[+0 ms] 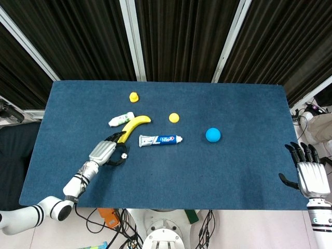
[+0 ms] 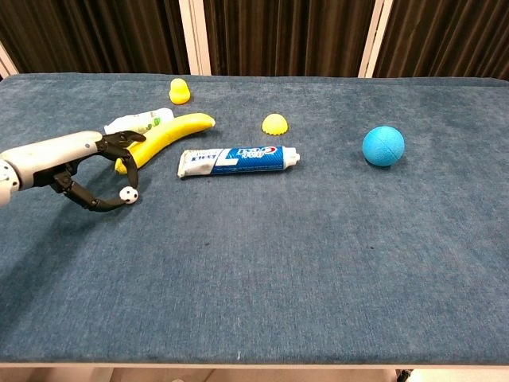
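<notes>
Yellow curved banana (image 1: 133, 126) lay on the blue cloth table surface (image 1: 218, 171), left of centre and nearer the far edge, its near end right at the left hand (image 1: 111, 150). Left hand's fingers (image 2: 119, 138) were spread apart with nothing inside them, upper fingertips just at the banana's near end; contact can't be confirmed from either view. A white-tipped thumb (image 2: 127, 192) curled below, clear of the fruit. A white squeeze tube with green print (image 1: 121, 120) lay just beyond the banana toward the far-left corner, touching or nearly so. A white-and-blue toothpaste tube (image 1: 160, 139) lay flat just right of the banana, cap pointing at the right edge. A small yellow dome-shaped piece (image 1: 174, 118) sat past the toothpaste, a small yellow knob-shaped toy (image 1: 134, 97) closer to the far edge, and a blue ball (image 1: 212, 135) stood well apart toward the right. Right hand (image 1: 309, 174) hung off the near-right corner, fingers straight and apart, holding nothing.
</notes>
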Controlling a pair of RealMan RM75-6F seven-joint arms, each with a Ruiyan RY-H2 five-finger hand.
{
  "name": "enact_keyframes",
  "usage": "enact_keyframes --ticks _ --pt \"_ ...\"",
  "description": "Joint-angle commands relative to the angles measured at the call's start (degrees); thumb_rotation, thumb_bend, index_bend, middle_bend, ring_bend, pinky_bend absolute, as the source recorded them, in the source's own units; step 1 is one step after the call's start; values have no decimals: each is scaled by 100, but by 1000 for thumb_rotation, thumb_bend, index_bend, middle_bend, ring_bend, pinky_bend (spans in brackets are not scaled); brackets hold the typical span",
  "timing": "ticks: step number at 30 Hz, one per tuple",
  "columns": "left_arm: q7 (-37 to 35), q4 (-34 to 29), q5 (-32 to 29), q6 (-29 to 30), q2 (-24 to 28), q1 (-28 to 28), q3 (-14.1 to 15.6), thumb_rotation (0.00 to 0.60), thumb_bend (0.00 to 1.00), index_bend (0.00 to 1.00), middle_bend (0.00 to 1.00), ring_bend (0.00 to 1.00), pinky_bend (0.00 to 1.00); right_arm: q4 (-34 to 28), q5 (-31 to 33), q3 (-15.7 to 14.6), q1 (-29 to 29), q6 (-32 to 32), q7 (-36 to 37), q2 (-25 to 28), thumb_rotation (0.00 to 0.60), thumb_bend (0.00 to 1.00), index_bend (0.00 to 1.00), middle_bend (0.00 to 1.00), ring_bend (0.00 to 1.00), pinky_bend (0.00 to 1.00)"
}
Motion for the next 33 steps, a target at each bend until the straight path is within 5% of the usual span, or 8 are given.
enact_keyframes --ticks 1,14,22,33 --pt "27 11 -6 -20 -16 -27 -6 600 307 477 14 0 119 -1 0 -1 2 -4 0 -1 600 349 186 156 93 0" --pt "172 -111 -53 27 79 -68 -43 600 383 552 62 0 118 6 -23 -9 3 7 16 -4 600 349 186 156 93 0" --pt "1021 -1498 30 328 1006 -126 -156 600 386 552 61 0 119 -7 -18 -13 3 -7 69 17 600 349 186 156 93 0" --pt "1917 -3042 -614 409 2325 -263 -546 600 386 552 61 0 119 -21 -26 -28 -7 -5 88 36 600 350 186 156 93 0"
